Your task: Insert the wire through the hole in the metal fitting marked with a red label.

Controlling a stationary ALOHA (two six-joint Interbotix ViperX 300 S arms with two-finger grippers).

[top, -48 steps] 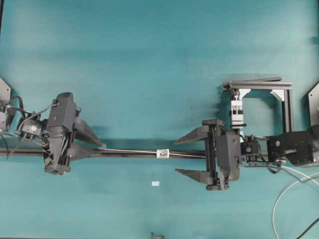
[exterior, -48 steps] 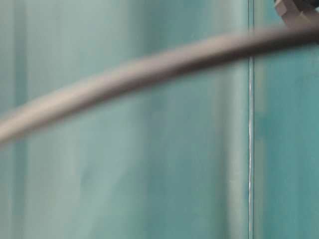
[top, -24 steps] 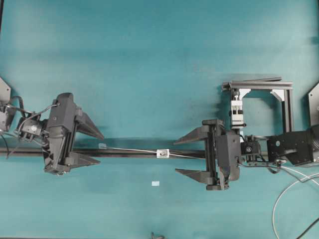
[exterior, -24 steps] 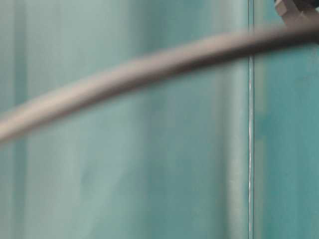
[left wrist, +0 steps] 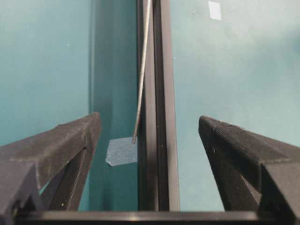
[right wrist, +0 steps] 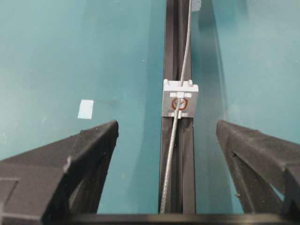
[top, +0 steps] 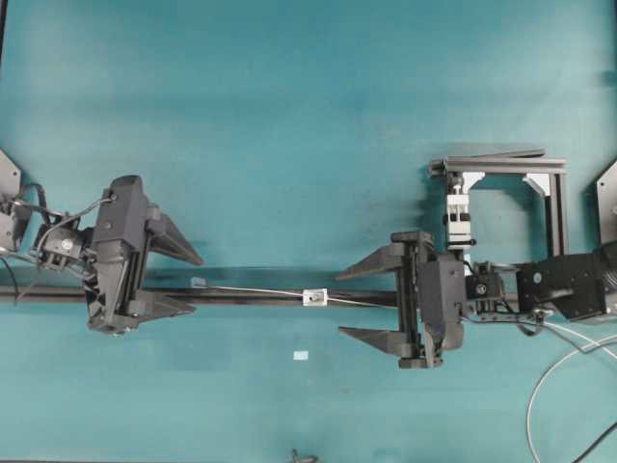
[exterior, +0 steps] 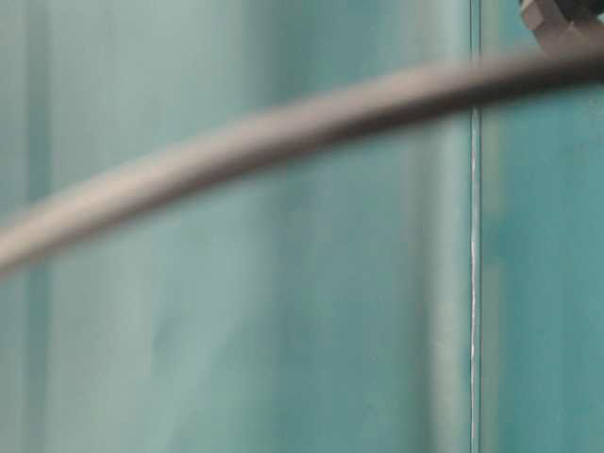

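Evidently the long black metal rail [top: 251,294] serves as the bed. The left gripper [top: 183,282] and the right gripper [top: 364,301] straddle opposite ends of it, both spread wide and grasping nothing, presumably because the threading looks done. The small silvery-white square metal fitting [right wrist: 180,99] sits on the rail, and the thin grey wire [right wrist: 174,154] runs along it, passing through the red-ringed hole [right wrist: 179,103]

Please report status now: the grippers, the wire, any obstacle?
Left gripper open, right gripper open. Wire through metal fitting, free. No obstacle seen.
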